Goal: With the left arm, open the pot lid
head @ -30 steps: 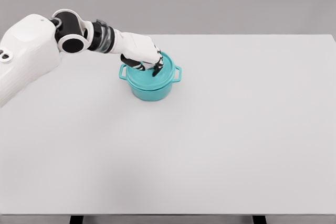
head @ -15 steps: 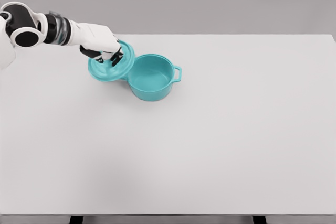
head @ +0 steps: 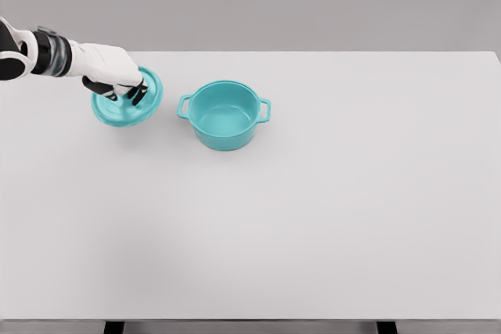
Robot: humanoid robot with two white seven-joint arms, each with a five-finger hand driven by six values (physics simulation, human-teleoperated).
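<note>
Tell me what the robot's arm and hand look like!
Only the left arm shows, coming in from the picture's left. Its smooth, rounded shell is white, with a ring of black and grey bands at the wrist. The left hand has a white back, and its fingers are black underneath and at the tips. No cables or markings are visible. The right arm is out of view.

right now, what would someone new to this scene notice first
The teal pot stands open and empty, a little left of the middle towards the far edge of the white table. To its left, apart from it, the left hand grips the matching lid, which is tilted low over the table; whether it touches the surface is hard to tell. The right arm is out of view.
</note>
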